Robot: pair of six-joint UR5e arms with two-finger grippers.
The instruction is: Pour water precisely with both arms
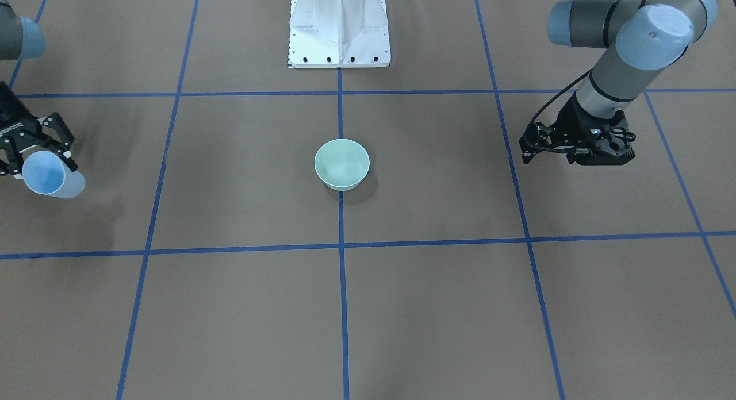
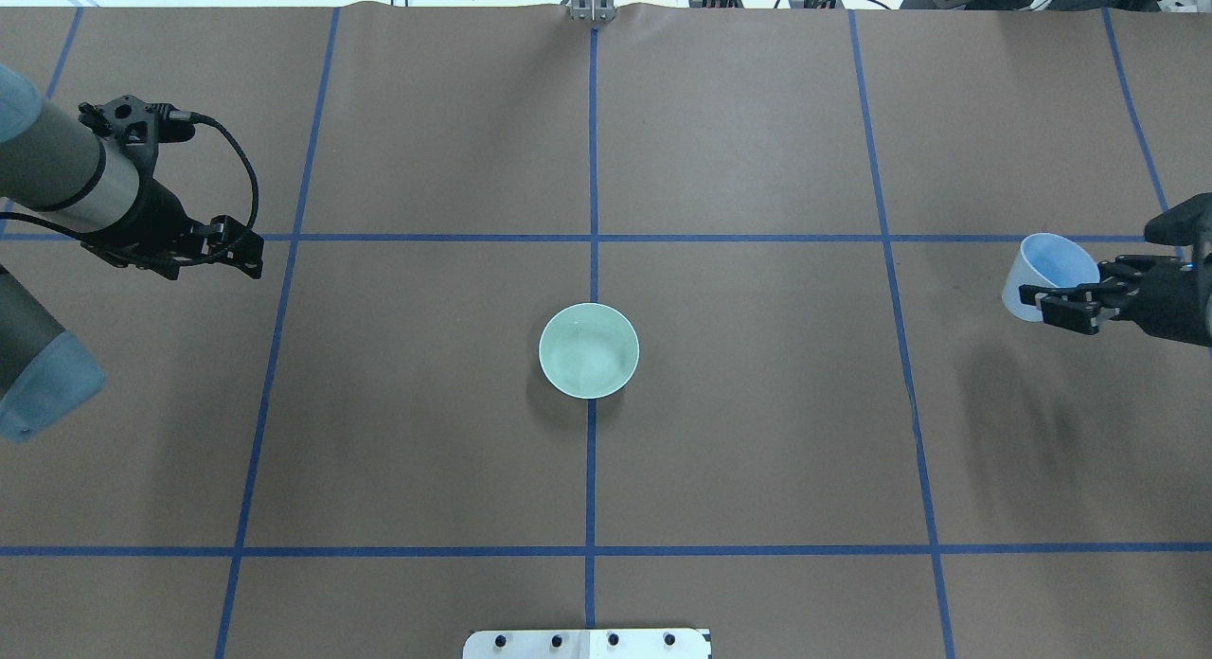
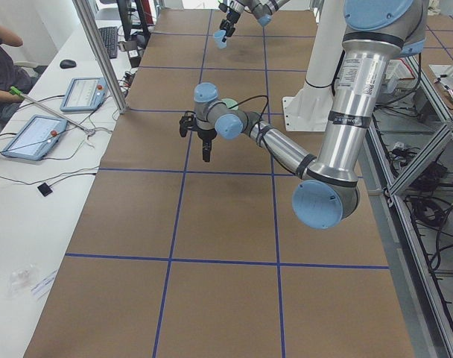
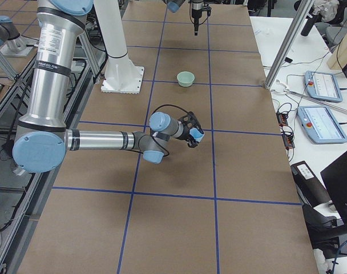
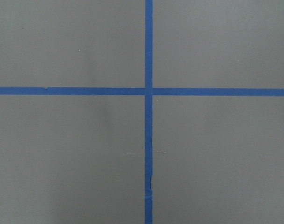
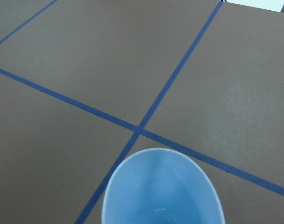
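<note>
A pale green bowl (image 1: 341,164) stands at the table's middle on a blue tape line; it also shows in the overhead view (image 2: 589,349). No water shows inside it. My right gripper (image 2: 1070,288) is shut on a light-blue cup (image 2: 1042,278) far to the bowl's right, above the table. The cup is tilted, its mouth facing away from the robot. The cup (image 6: 163,189) fills the bottom of the right wrist view, with one tiny glint inside. My left gripper (image 2: 237,252) points down, is open and empty, far left of the bowl.
The brown table (image 2: 757,451) carries a grid of blue tape lines. The white pedestal base (image 1: 339,29) stands at the robot's side. Tablets (image 3: 33,134) and cables lie on a side bench. The left wrist view shows only a tape crossing (image 5: 149,91).
</note>
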